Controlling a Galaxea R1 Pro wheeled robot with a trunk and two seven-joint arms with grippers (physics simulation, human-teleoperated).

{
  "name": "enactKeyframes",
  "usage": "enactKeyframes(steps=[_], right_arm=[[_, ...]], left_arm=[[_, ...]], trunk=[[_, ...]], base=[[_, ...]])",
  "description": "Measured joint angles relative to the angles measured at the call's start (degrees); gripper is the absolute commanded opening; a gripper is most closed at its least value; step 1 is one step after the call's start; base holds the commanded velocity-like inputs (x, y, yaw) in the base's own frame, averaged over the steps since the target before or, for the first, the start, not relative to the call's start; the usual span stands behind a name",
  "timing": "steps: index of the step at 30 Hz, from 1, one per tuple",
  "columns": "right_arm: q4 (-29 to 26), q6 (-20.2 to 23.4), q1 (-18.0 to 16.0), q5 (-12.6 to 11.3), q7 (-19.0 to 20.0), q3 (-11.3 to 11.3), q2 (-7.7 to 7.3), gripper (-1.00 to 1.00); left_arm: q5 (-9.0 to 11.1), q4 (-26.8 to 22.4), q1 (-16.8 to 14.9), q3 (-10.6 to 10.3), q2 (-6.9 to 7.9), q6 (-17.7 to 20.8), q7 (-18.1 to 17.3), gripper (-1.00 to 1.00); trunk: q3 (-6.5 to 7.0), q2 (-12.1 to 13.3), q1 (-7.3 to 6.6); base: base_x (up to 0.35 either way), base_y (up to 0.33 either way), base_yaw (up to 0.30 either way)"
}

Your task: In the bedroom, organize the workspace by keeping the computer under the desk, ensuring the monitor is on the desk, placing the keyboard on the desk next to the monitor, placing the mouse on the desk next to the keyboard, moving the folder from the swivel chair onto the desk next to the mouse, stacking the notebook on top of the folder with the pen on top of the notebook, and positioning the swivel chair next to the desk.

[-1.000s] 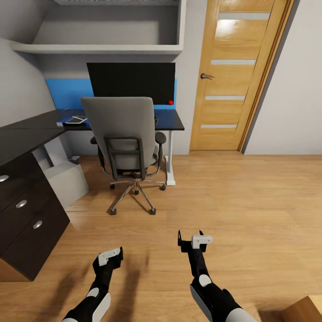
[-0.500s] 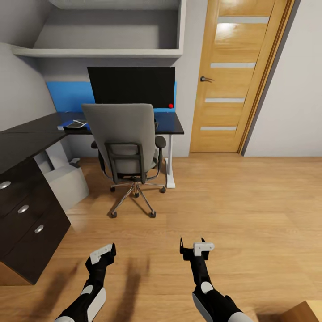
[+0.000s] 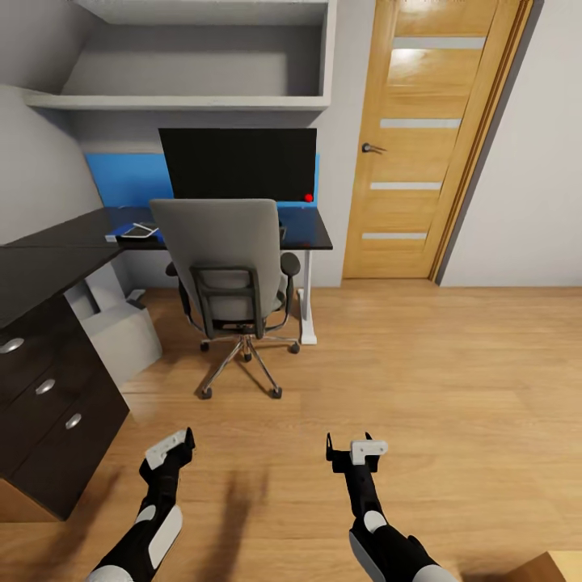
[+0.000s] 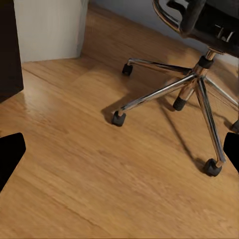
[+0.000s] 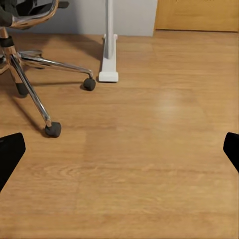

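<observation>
The grey swivel chair (image 3: pixel 229 263) stands with its back to me, pushed up to the black L-shaped desk (image 3: pixel 56 242). Its chrome base (image 4: pixel 194 84) (image 5: pixel 25 64) rests on the wood floor. The wide black monitor (image 3: pixel 238 162) stands on the desk behind the chair. A small white-grey notebook (image 3: pixel 137 232) lies on the desk left of the chair back, with a blue folder edge (image 3: pixel 110 238) under it. The pale computer (image 3: pixel 121 331) (image 4: pixel 47 27) sits under the desk. Chair back hides keyboard and mouse. My left gripper (image 3: pixel 171 449) (image 4: pixel 119 152) and right gripper (image 3: pixel 356 453) (image 5: pixel 119 149) hang low over the floor, open and empty.
Dark drawers (image 3: pixel 40 388) with silver knobs stand at my near left. The desk's white pedestal leg (image 3: pixel 307 299) (image 5: pixel 108 45) is right of the chair. A wooden door (image 3: pixel 420 145) is at the back right, and a wooden corner (image 3: pixel 558 570) at bottom right. Open floor lies ahead.
The whole picture has slid slightly down, so the camera moved. My left gripper has drifted left and my right gripper a little lower in the view. The chair and desk things stay put.
</observation>
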Motion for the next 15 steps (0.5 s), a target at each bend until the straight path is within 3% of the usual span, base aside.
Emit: enactKeyframes(steps=[8,15], right_arm=[[1.06,-0.04,0.0,-0.04,-0.03,-0.03,0.0,1.0],[2.11,-0.06,0.0,-0.07,-0.03,-0.06,-0.04,1.0]], left_arm=[[-0.08,-2.3,0.0,3.24,1.32,0.21,-0.27,1.0],[-1.31,-2.02,0.01,3.66,3.21,0.44,-0.68,1.0]], trunk=[[1.43,3.21,-1.76],[2.69,6.02,-3.29]], base=[[0.0,0.0,0.0],[0.0,0.0,0.0]])
